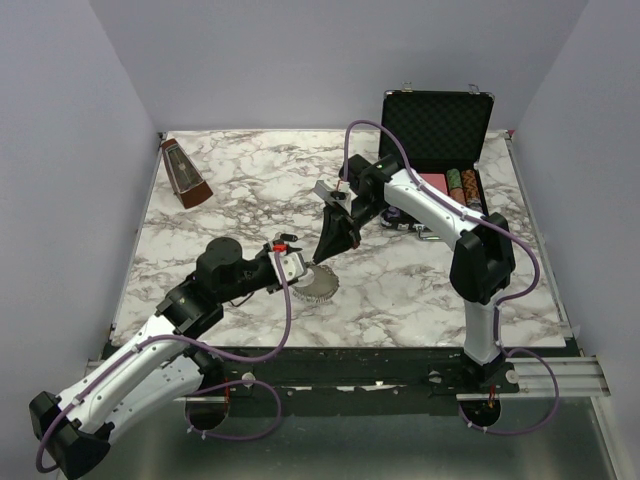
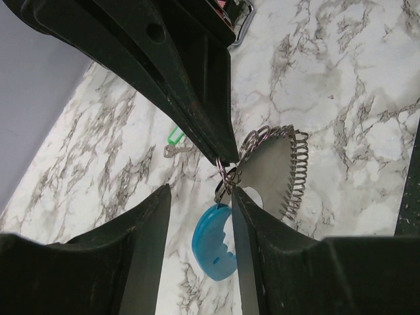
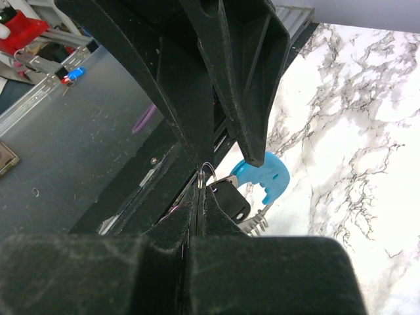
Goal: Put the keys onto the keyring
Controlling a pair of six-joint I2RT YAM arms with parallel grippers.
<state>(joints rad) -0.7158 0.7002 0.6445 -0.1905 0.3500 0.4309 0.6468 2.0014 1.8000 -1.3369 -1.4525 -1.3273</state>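
Note:
The keyring (image 1: 322, 285) is held up above mid-table: a silvery coiled loop (image 2: 296, 172) with a light blue curved section (image 2: 211, 241), which also shows in the right wrist view (image 3: 268, 172). My right gripper (image 1: 322, 255) points sideways at it and is shut (image 3: 199, 187) on a small split ring of the keyring. A black-headed key (image 3: 231, 199) hangs beside that ring. My left gripper (image 1: 295, 268) is open (image 2: 200, 197), with the blue section between its fingers. A green-headed key (image 2: 174, 136) lies loose on the marble to the left.
An open black case (image 1: 437, 130) with striped poker chips (image 1: 460, 183) stands at the back right, its metal handle (image 1: 405, 225) facing the middle. A brown pyramid-shaped object (image 1: 185, 172) stands at the back left. Both arms crowd the table's middle.

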